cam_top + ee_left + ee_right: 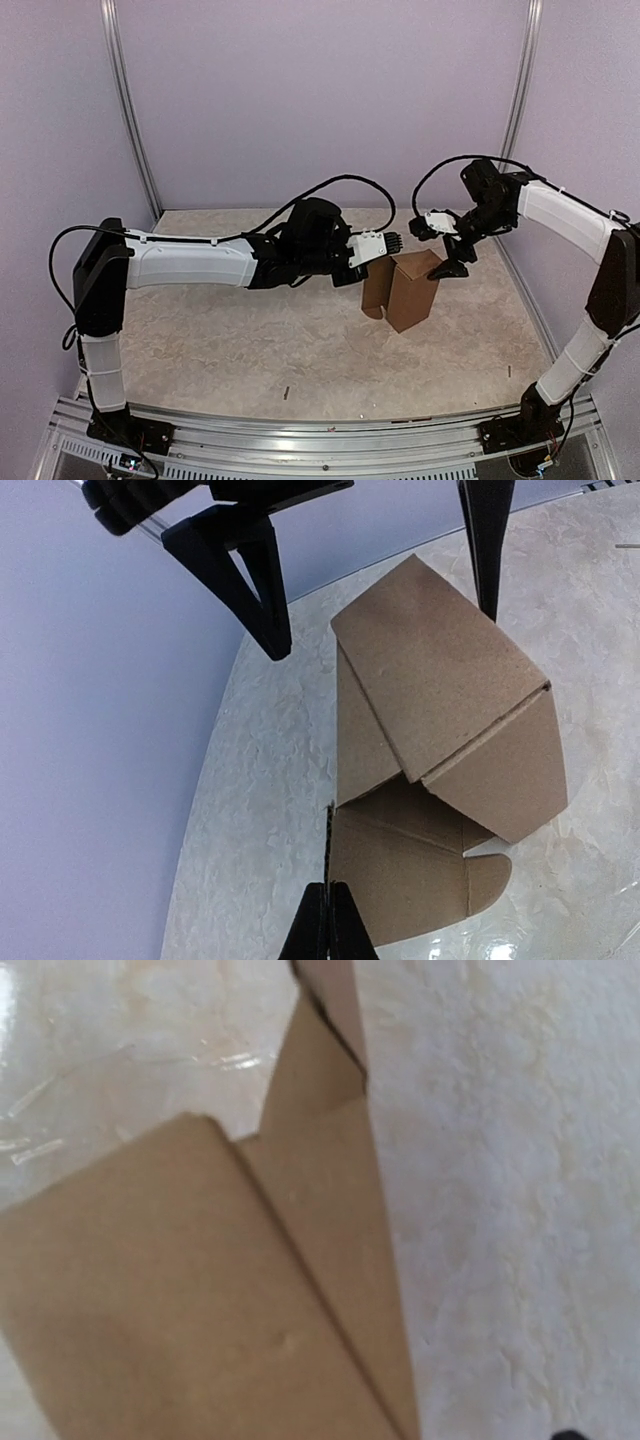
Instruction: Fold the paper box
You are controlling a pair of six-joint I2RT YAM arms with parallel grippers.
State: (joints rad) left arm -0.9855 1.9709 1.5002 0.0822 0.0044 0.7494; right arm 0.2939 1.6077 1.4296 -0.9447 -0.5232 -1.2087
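The paper box (408, 292) stands upright on the desk (250, 340), right of the middle and nearer the right edge than the left, roughly midway between the near and far edges. It is partly formed: a tall brown body with a slanted top panel folded over it and a loose side flap hanging open on its left. The left wrist view also shows a rounded tab low down.

The left pincer (364, 274) reaches across from the left and is pressed together at the top of that side flap. From its own camera the flap's thin edge runs straight in between the tips, so it pinches the box.

The right pincer (440, 250) is spread wide over the box's top right corner, with a finger on either side of the top panel. Whether a tip touches the cardboard I cannot tell.
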